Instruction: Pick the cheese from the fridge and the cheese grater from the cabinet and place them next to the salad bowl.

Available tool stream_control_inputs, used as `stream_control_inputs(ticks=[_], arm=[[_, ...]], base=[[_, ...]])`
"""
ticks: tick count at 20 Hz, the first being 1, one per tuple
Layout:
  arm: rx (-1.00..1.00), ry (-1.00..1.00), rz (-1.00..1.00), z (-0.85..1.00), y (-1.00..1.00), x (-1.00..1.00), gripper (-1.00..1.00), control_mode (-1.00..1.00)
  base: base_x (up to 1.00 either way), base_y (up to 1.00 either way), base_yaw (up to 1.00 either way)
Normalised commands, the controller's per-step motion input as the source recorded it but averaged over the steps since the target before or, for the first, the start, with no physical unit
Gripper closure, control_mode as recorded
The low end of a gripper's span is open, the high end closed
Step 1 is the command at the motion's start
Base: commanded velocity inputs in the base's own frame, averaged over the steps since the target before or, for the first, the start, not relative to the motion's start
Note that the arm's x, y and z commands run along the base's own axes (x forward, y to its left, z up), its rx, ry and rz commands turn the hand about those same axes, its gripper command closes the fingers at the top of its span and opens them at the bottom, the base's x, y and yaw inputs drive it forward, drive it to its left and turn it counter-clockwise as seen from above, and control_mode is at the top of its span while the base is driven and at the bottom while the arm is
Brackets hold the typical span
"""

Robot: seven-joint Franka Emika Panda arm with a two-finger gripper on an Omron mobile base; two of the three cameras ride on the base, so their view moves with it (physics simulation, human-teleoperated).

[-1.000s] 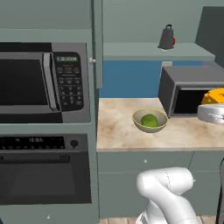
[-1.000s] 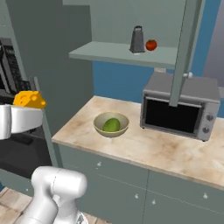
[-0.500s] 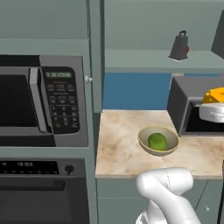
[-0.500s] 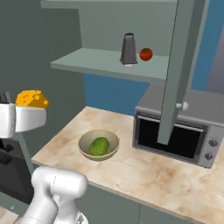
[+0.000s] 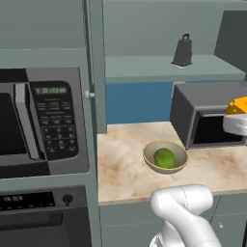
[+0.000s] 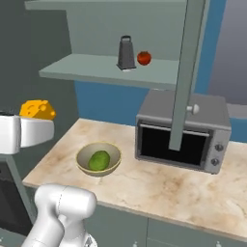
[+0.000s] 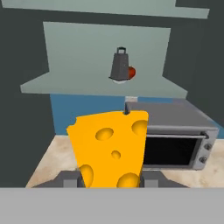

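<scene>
Item one, the cheese [image 7: 111, 146]: we are carrying this yellow-orange holed wedge clamped between the jaws of our gripper [image 7: 111, 177], which are closed on its lower flanks. In the right base view it is riding on top of the white hand, up in the air to the left of the bench [image 6: 159, 185] and above bowl height. We judge it is being held high so it clears the bench edge on the way in.

Item two, the salad bowl [image 6: 99, 159]: a tan bowl with a green lettuce ball, sitting on the marbled bench toward its left front, well apart from the cheese. Bare bench is lying on both sides of it, so a drop spot beside it looks available.

Item three, the cheese grater [image 6: 126, 53]: dark, tapering, loop handle up, standing upright on the shelf of the open cabinet [image 6: 96, 70], above and behind the bowl. A small red fruit [image 6: 144, 58] is sitting just beside it on the right, close enough to get knocked during a later grasp.

Item four, a grey toaster oven [image 6: 181, 132]: occupying the bench right of the bowl, under the shelf.

Status, as we judge it: cheese fetched and in transit; grater untouched; nothing yet placed next to the bowl.
</scene>
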Motion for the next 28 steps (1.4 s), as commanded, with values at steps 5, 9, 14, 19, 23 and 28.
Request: stream_control_inputs(ticks=[5,9,14,19,23,28], arm=[[0.00,0.00,0.00,0.00,0.00,0.00,1.00,1.00],[0.00,0.00,0.00,0.00,0.00,0.00,1.00,1.00],[0.00,0.00,0.00,0.00,0.00,0.00,1.00,1.00],[0.01,0.06,-0.09,-0.15,0.12,0.00,1.00,-1.00],[0.00,0.06,-0.02,-0.17,0.46,0.08,1.00,-1.00],[-0.02,0.13,0.01,-0.28,0.10,0.18,1.00,-1.00]], base=[[0.43,-0.24,-0.30],[0.19,-0.63,-0.24],[0.08,-0.69,-0.25],[0.01,-0.13,-0.05],[0.00,0.00,0.00],[0.00,0.00,0.00]])
